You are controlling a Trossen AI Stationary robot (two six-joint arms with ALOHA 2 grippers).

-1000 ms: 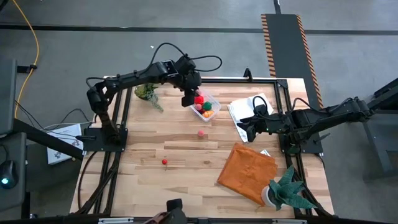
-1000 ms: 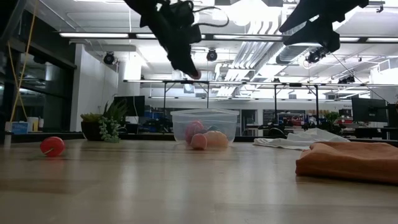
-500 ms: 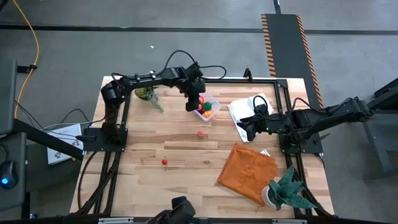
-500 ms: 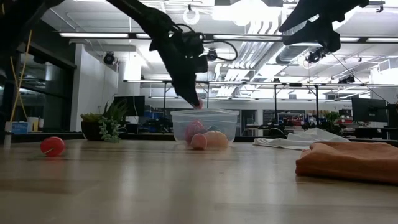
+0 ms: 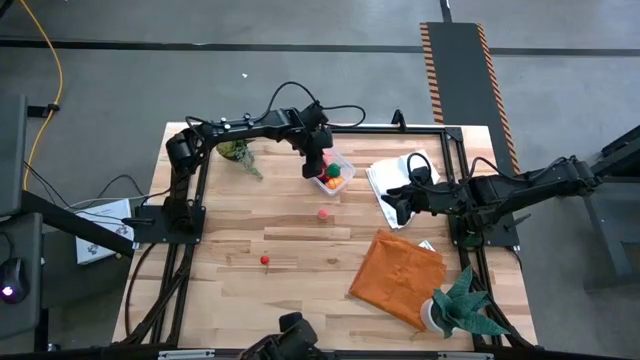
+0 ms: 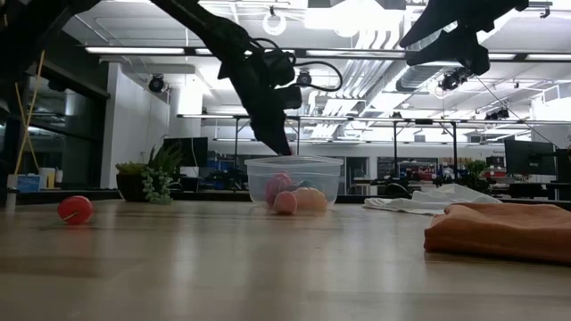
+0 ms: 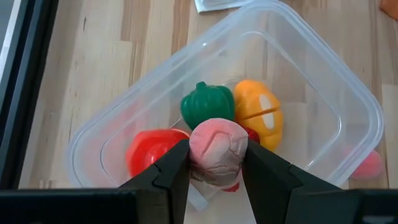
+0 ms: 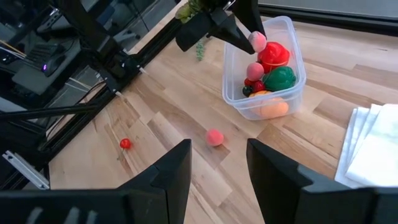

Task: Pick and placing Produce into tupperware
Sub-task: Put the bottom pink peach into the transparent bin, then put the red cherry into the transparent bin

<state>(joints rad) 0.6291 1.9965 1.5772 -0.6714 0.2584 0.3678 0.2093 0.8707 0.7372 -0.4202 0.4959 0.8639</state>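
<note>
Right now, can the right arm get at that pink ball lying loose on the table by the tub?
Probably yes. The pink ball sits on bare wood, nothing between it and the empty right gripper; the left gripper holds a pink piece over the tupperware.

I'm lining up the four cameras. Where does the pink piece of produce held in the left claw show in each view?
High view: hidden under the left claw, above the tupperware.
Low view: barely visible at the claw tips, just over the tupperware rim.
Left wrist view: pink piece centred between the fingers, over the container.
Right wrist view: pink piece at the far arm's tip, over the tupperware.
Shared landmark: the tupperware.
</note>
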